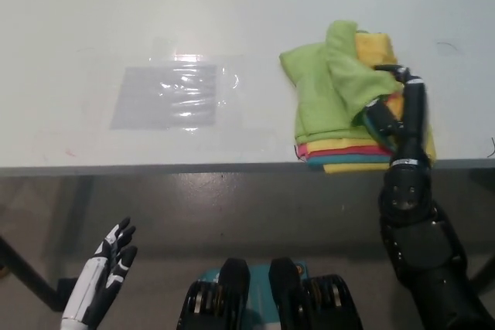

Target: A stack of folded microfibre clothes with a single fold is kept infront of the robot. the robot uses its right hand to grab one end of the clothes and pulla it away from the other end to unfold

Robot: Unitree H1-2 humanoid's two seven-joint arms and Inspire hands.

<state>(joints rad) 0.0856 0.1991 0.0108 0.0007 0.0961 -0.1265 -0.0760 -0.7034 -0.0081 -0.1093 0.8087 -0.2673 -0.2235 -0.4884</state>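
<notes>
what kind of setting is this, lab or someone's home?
Probably a lab or test bench: a plain white table, bare but for a taped clear plastic sheet and a stack of coloured cloths, with a dark bare floor below.

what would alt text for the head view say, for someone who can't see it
The robot's black right hand pinches the green top cloth of a stack of folded coloured cloths at the near edge of a white table. A clear plastic sheet lies to the left; the white left hand rests open below the table.

R hand (394, 113) fingers under green cloth (329, 90)
</notes>
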